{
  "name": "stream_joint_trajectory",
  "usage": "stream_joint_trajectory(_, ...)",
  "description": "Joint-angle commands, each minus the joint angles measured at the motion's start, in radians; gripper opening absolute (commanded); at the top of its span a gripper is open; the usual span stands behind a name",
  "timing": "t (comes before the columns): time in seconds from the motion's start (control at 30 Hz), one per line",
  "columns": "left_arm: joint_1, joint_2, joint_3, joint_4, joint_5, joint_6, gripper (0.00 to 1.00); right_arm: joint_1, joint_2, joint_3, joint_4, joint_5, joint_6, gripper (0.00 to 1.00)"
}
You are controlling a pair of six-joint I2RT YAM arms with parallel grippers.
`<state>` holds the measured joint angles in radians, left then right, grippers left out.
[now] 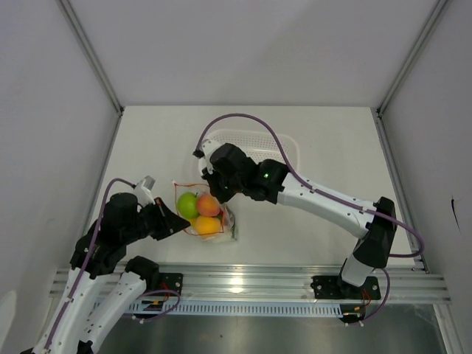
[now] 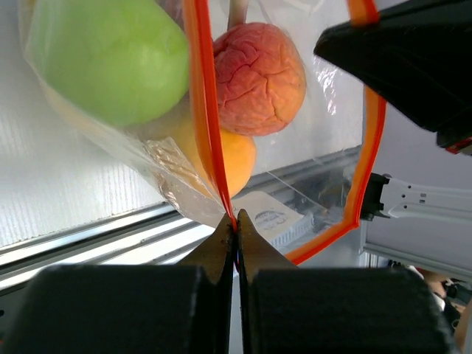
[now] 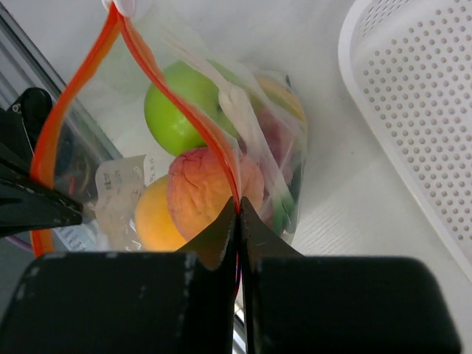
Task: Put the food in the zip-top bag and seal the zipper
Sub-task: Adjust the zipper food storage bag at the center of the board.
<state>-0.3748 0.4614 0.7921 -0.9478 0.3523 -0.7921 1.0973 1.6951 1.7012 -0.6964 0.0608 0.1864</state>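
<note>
Done, by the look of it: putting the food (image 1: 189,204) into the zip-top bag (image 2: 169,184), now on the table between the 2 arms. Clamped tight on the zipper (image 2: 210,140) at 2 spots: left gripper (image 2: 236,225) and right gripper (image 3: 237,210). Left to do: pressing the gaping mouth closed.

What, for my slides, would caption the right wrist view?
Right fingers pinch the zipper of a zip-top bag holding green apple, peach and orange.

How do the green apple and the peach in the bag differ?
Colour: the green apple is plain lime green; the peach is pinkish-red fading to orange. Surface: apple smooth, peach wrinkled. Position: in the top view, the apple lies left of the peach. Both sit inside the zip-top bag, its zipper unsealed.
</note>
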Motion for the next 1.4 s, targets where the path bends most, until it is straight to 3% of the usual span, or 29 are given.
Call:
stream_joint_trajectory(0.0, 0.002, -0.007, 0.074, 0.001, -0.053, 0.030, 0.01, -0.002, -0.067, -0.073, 0.029, -0.022, 0.015, 0.00)
stream_joint_trajectory(0.13, 0.002, 0.038, 0.114, -0.002, -0.072, 0.065, 0.01, -0.002, -0.152, -0.136, 0.048, -0.038, 0.041, 0.00)
stream_joint_trajectory(0.5, -0.013, 0.239, 0.197, 0.149, 0.065, 0.108, 0.01, 0.091, -0.302, -0.189, 0.041, -0.122, 0.163, 0.00)
stream_joint_trajectory(0.67, -0.042, 0.313, 0.231, 0.164, 0.111, 0.159, 0.01, 0.167, -0.287, -0.225, 0.121, -0.096, 0.257, 0.00)
stream_joint_trajectory(0.77, -0.049, 0.319, 0.231, 0.162, 0.137, 0.188, 0.01, 0.173, -0.264, -0.247, 0.179, -0.003, 0.329, 0.00)
stream_joint_trajectory(0.97, -0.049, 0.292, 0.148, 0.136, 0.177, 0.238, 0.01, 0.170, -0.215, -0.279, 0.265, 0.119, 0.401, 0.00)
stream_joint_trajectory(1.1, -0.049, 0.275, 0.087, 0.147, 0.185, 0.243, 0.01, 0.156, -0.169, -0.282, 0.296, 0.083, 0.389, 0.05)
stream_joint_trajectory(1.13, -0.049, 0.273, 0.085, 0.149, 0.186, 0.244, 0.01, 0.150, -0.158, -0.273, 0.296, 0.079, 0.384, 0.11)
stream_joint_trajectory(1.23, -0.049, 0.284, 0.085, 0.153, 0.183, 0.252, 0.00, 0.136, -0.135, -0.264, 0.294, 0.059, 0.358, 0.18)
stream_joint_trajectory(1.37, -0.049, 0.306, 0.101, 0.135, 0.178, 0.264, 0.01, 0.111, -0.133, -0.233, 0.275, 0.042, 0.349, 0.17)
